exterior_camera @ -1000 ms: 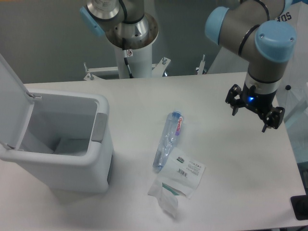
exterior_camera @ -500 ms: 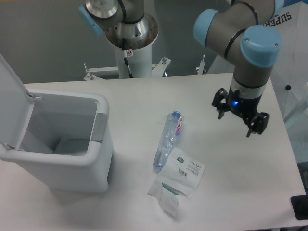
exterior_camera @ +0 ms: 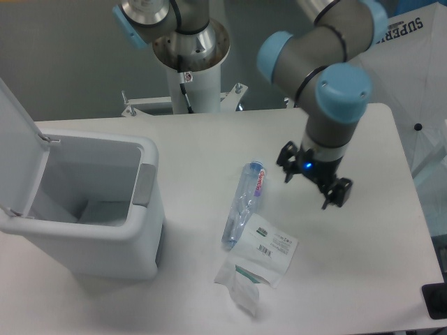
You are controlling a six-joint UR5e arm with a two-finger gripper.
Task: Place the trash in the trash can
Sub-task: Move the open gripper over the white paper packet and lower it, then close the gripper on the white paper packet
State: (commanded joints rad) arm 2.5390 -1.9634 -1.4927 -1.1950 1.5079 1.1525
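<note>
Hovering jaws spread wide | gripper (exterior_camera: 313,183) empty | right of bottle (exterior_camera: 244,204), apart

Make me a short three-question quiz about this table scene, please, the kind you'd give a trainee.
1. True or false: the bin's lid is shut.
2. Which lies nearer the bin: the bottle or the packet?
3. What is the tool holding: A) the bottle, B) the packet, C) nothing?

Key:
1. False; the lid stands open.
2. The bottle.
3. C; its fingers are spread, above the table, right of the bottle.
</note>
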